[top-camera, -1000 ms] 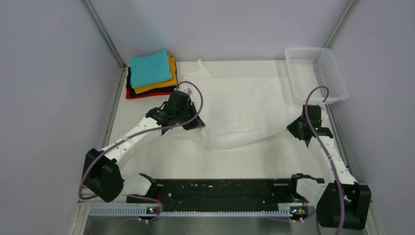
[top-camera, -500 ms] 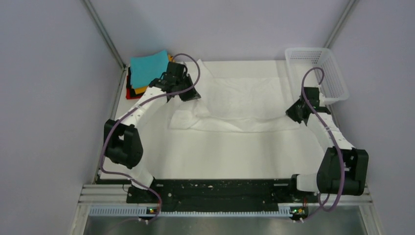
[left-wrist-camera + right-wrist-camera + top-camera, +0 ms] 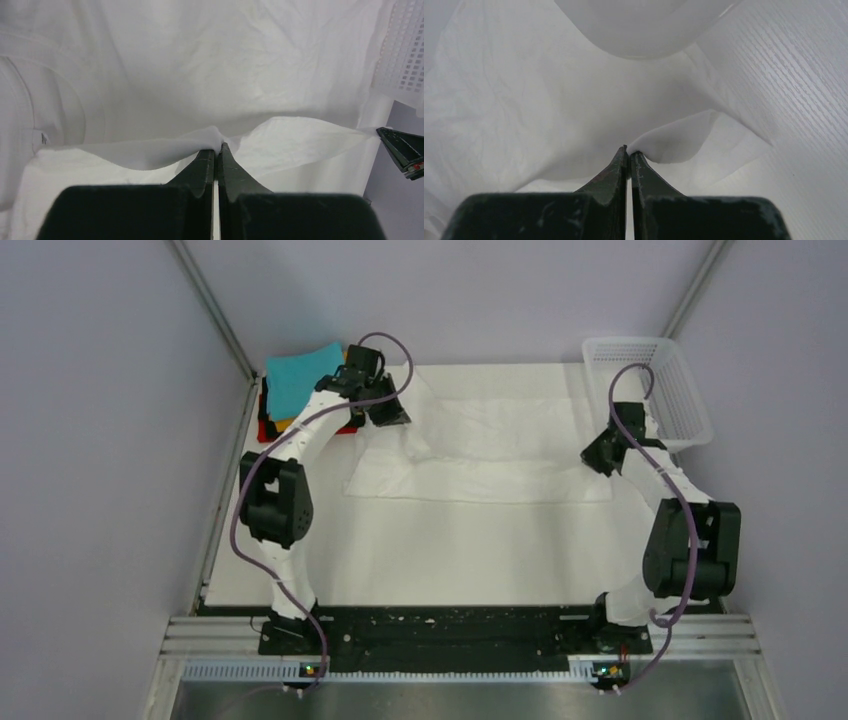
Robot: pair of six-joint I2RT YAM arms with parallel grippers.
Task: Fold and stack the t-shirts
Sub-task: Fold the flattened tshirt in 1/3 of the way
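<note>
Left wrist, L gripper (image 3: 217,148) clamps white tee (image 3: 200,75), R gripper (image 3: 628,150) same

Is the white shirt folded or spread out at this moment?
Half folded: the white shirt lies doubled over itself in a band, and the left gripper and right gripper each pinch a raised edge.

Both arms stretched far forward; left pincer (image 3: 216,150) and right pincer (image 3: 628,152) jaws pressed tight together.
</note>
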